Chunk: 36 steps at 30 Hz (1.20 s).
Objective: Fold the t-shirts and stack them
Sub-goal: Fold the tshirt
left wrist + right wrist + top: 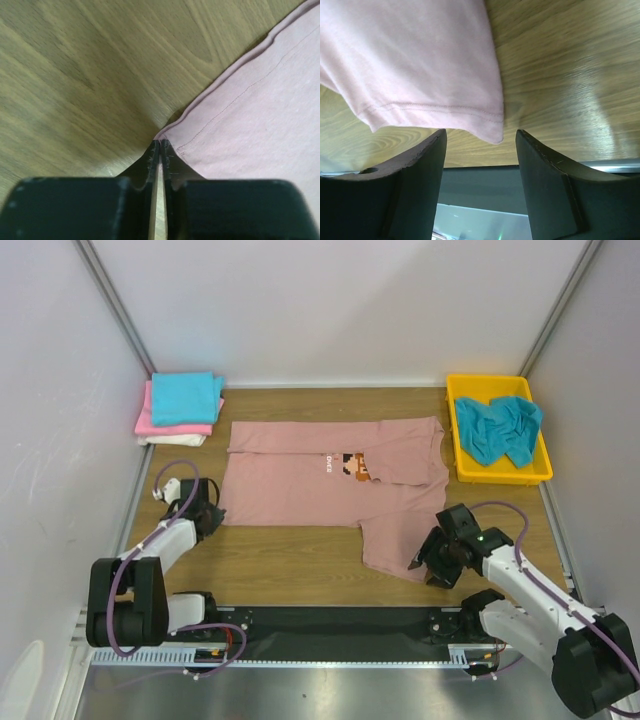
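A dusty-pink t-shirt (320, 485) with a small pixel print lies spread flat across the middle of the table. My left gripper (213, 512) sits at its left corner. In the left wrist view the jaws (160, 145) are pressed together on the hemmed corner of the shirt (250, 115), which lifts slightly off the wood. My right gripper (425, 565) is at the near right flap of the cloth. It stands open (481, 132), with the shirt's corner (420, 60) lying just ahead of its fingertips, between them. A crumpled teal t-shirt (497, 428) lies in the tray.
A folded stack stands at the back left: a teal shirt (185, 397) on a bright pink one (160, 425) on a white one (172, 440). The yellow tray (500, 388) is at the back right. White walls close in both sides. A black rail (330, 622) runs along the near edge.
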Each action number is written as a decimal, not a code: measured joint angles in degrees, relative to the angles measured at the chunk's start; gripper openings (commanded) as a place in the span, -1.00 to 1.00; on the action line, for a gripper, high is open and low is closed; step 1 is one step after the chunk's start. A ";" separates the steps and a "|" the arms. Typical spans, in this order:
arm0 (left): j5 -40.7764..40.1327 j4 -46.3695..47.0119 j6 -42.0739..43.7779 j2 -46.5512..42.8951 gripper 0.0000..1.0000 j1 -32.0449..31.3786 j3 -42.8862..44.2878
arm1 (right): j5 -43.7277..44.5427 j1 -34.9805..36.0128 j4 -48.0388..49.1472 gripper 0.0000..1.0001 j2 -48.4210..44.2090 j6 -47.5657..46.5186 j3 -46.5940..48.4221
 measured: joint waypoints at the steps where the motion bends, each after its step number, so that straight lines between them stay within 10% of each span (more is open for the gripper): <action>1: 0.02 0.22 -0.28 0.17 -0.99 0.00 0.00 | -0.02 0.35 0.02 0.26 -0.26 0.20 0.00; 22: 0.04 1.55 -0.26 1.09 -0.99 -0.02 0.24 | 4.26 5.09 0.94 -0.20 2.10 4.87 -0.76; 28: 0.04 1.55 -0.26 1.09 -1.00 -0.02 0.26 | 6.73 5.29 0.39 -1.00 2.16 4.98 -0.66; 36: -0.04 0.98 -0.26 1.07 -0.99 -0.02 0.57 | 8.11 5.31 -3.08 -1.00 1.90 5.42 3.63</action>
